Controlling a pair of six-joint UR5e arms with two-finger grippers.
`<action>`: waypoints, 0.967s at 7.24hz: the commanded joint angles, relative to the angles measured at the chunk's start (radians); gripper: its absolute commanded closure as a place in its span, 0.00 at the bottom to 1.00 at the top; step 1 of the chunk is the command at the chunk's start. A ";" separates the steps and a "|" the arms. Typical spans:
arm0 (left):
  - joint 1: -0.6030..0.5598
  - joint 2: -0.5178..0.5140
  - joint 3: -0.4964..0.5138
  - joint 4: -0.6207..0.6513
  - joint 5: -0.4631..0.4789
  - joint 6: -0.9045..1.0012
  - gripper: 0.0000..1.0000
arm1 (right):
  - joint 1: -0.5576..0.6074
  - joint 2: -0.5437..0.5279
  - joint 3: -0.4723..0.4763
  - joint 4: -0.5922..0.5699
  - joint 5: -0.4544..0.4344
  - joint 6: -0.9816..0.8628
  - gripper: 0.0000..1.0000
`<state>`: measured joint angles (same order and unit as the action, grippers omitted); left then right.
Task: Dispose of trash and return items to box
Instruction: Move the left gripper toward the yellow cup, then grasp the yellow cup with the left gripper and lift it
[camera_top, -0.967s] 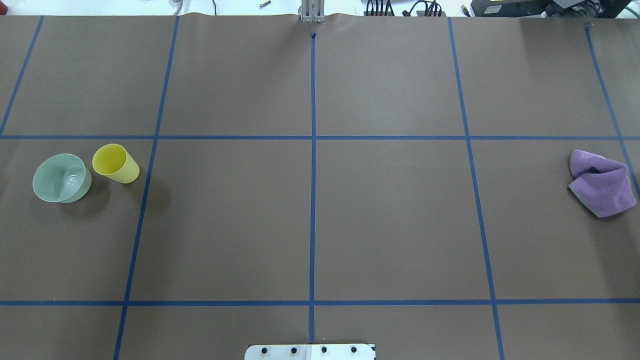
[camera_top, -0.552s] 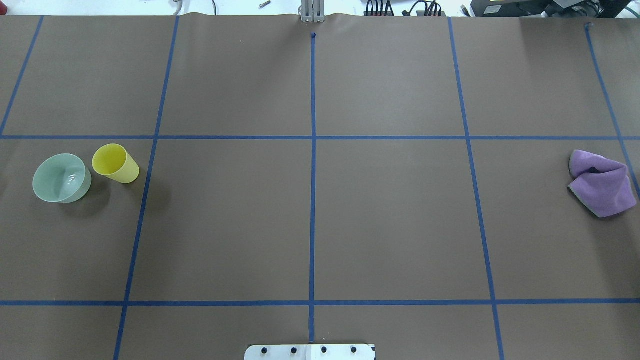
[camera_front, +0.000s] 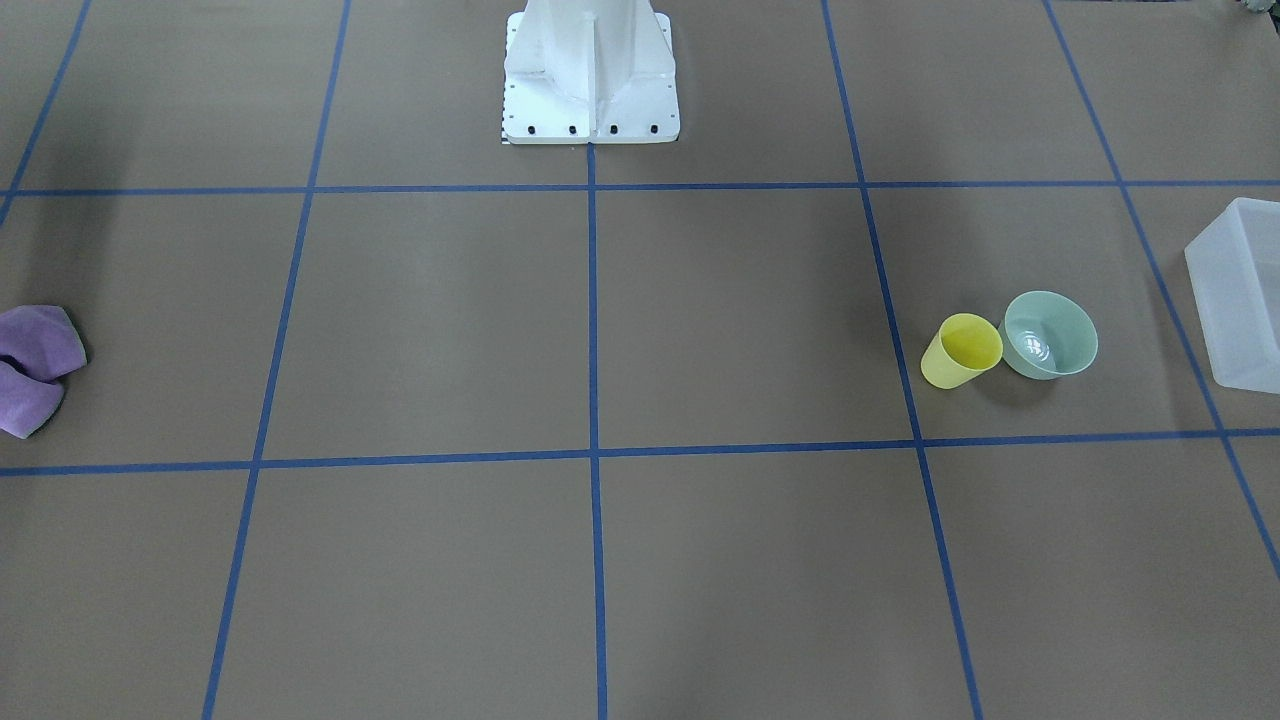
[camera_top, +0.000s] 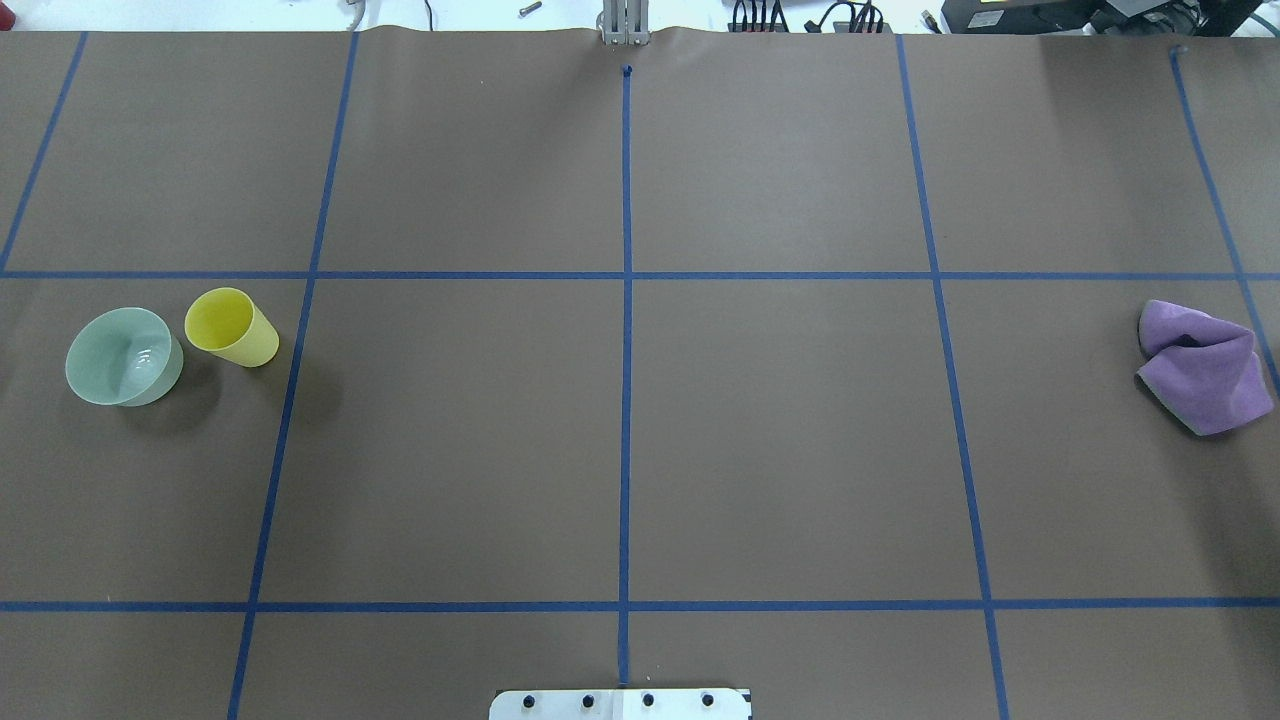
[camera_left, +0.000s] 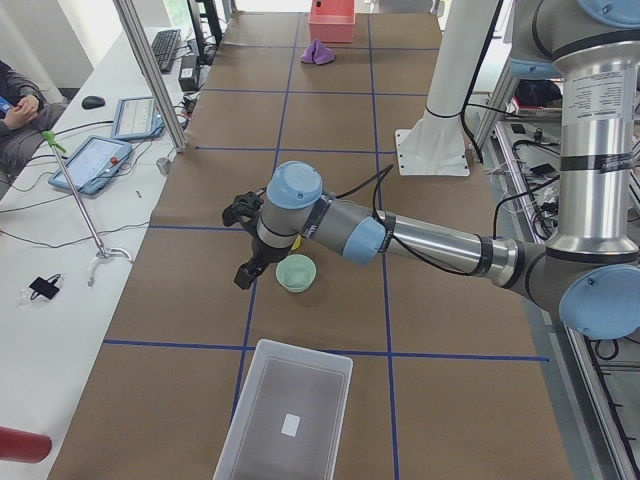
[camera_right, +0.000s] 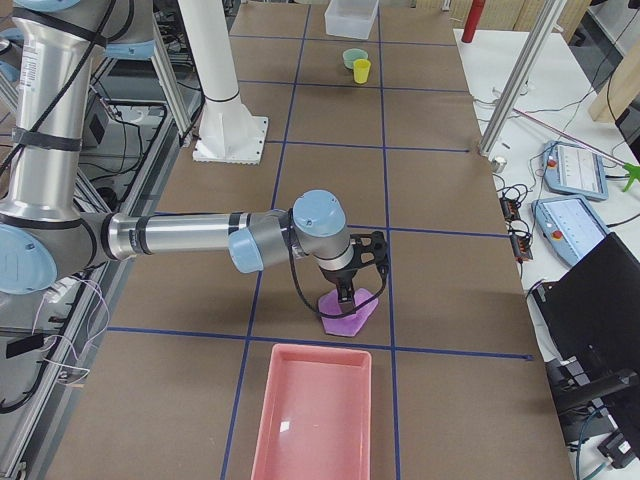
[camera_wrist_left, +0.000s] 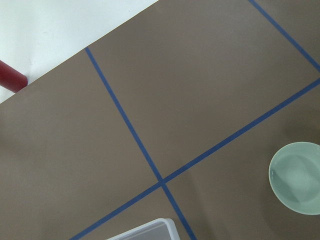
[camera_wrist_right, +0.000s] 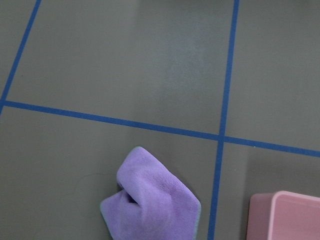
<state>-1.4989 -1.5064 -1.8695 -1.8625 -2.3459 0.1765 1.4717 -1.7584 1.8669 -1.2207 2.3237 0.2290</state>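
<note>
The trash, a lilac cloth wad (camera_top: 1203, 366), lies at the table's right end, close to a pink tray (camera_right: 310, 420). My right gripper (camera_right: 347, 292) hangs just over the wad (camera_right: 350, 314); I cannot tell whether it is open or shut. At the left end the yellow cup (camera_top: 232, 327) stands beside the mint-green bowl (camera_top: 124, 356). My left gripper (camera_left: 243, 272) hovers next to the bowl (camera_left: 296, 272), and its state cannot be told either. The frosted white box (camera_left: 285, 420) sits past the bowl at the table's left end.
The white robot base (camera_front: 590, 75) stands at the middle of the robot's side. Blue tape lines grid the brown table. A red cylinder (camera_wrist_left: 11, 77) lies off the table corner near the box. A side bench holds tablets and cables (camera_left: 95, 160), with a person seated beyond.
</note>
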 joint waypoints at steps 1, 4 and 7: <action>0.197 -0.018 0.006 -0.105 0.002 -0.380 0.01 | -0.098 0.034 0.005 0.018 -0.049 0.104 0.00; 0.496 -0.096 0.071 -0.215 0.202 -0.812 0.02 | -0.108 0.034 0.003 0.020 -0.050 0.122 0.00; 0.569 -0.187 0.177 -0.236 0.234 -0.871 0.14 | -0.108 0.028 0.003 0.020 -0.062 0.122 0.00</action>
<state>-0.9525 -1.6664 -1.7349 -2.0832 -2.1257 -0.6845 1.3638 -1.7279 1.8704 -1.2011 2.2697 0.3512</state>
